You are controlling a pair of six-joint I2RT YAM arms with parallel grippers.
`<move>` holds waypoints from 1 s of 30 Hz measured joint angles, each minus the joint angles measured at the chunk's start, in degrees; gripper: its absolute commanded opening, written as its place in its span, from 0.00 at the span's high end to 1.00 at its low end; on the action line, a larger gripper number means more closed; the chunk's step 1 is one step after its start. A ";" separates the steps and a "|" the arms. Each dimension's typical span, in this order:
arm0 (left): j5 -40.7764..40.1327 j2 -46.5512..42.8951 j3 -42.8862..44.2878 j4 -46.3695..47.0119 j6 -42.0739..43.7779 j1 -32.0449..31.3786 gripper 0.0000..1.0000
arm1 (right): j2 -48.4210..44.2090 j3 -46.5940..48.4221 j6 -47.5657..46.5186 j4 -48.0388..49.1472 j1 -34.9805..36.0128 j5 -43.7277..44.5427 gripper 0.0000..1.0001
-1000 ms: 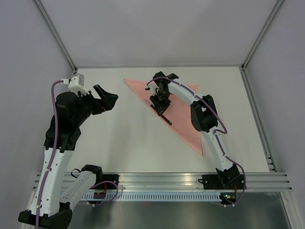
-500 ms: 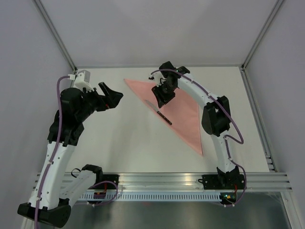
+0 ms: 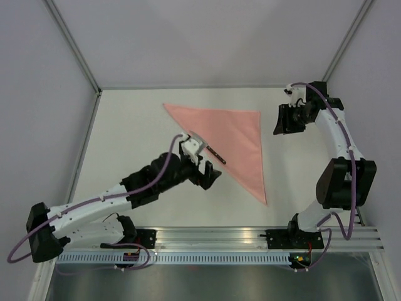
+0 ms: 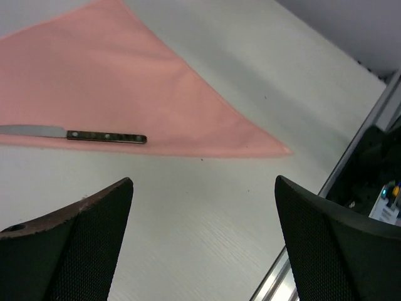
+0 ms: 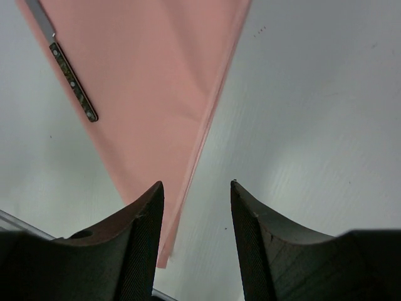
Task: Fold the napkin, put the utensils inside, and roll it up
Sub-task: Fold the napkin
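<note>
The salmon-pink napkin lies flat, folded into a triangle, at the table's middle back. The knife, silver blade and black handle, lies along its long left edge. My left gripper is open and empty, high over bare table just in front of the knife. The left wrist view shows the knife on the napkin beyond the gripper. My right gripper is open and empty, raised just right of the napkin's right corner. The right wrist view shows the napkin, the knife and the gripper.
An aluminium rail carrying the arm bases runs along the near edge, and also shows in the left wrist view. Metal frame posts and grey walls enclose the white table.
The right gripper has lifted off the knife and swung right, past the napkin's corner. The left arm has swept from the far left down to just in front of the knife.
</note>
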 measured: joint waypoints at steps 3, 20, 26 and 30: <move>-6.23 3.67 -7.23 9.99 6.97 -10.32 0.01 | -2.86 -5.05 -0.17 1.09 -3.87 -0.61 0.47; -22.49 50.29 -6.21 51.41 37.35 -31.19 0.03 | -8.76 -15.67 1.29 12.87 -7.43 2.60 0.48; -24.02 59.28 1.22 54.23 42.47 -33.55 0.06 | -8.76 -16.46 1.27 13.66 -7.43 3.10 0.48; -24.00 61.90 4.11 54.82 43.36 -33.44 0.12 | -8.76 -16.50 1.27 14.03 -7.43 3.10 0.48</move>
